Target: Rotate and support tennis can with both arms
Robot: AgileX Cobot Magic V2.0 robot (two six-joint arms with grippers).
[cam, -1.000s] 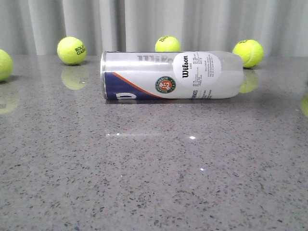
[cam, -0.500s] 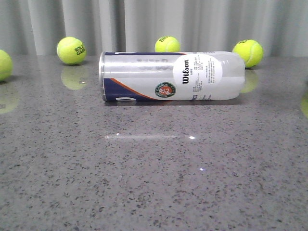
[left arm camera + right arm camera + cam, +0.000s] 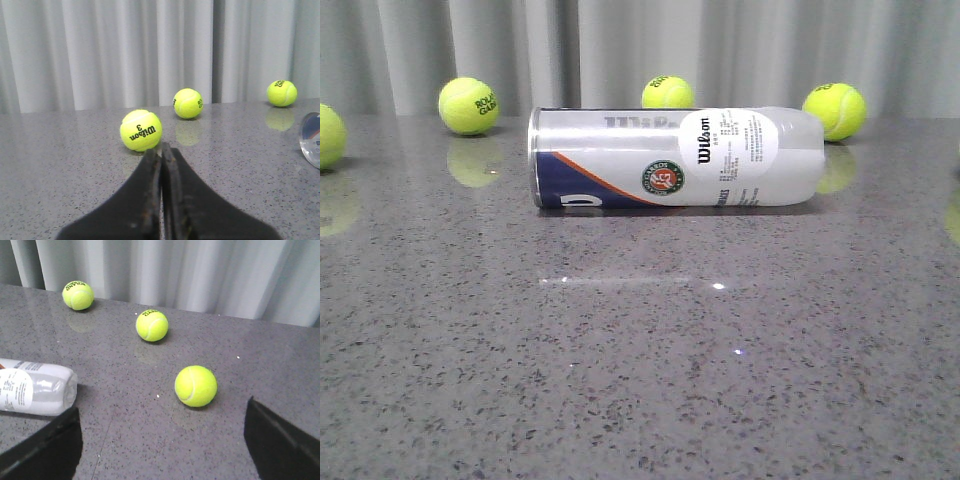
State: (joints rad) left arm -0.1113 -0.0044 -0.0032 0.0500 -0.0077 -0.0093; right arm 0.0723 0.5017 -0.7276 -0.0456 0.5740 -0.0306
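Observation:
The tennis can lies on its side across the grey table, metal rim to the left, Wilson label and round emblem facing the front camera. Neither gripper shows in the front view. In the left wrist view my left gripper is shut with nothing between its black fingers, and the can's metal rim peeks in at the picture's edge, well apart from it. My right gripper stands wide open over bare table. The can's clear rounded end lies just beyond one of its fingers, not touching.
Several yellow-green tennis balls lie around: one behind the can's rim end, one behind its middle, one behind its clear end. A ball sits just ahead of the left fingertips. Another ball lies ahead of the right gripper. Grey curtains back the table.
The can rolled slightly about its long axis and back again; its label stands nearly as it did a second ago. It stays in the same place on the table.

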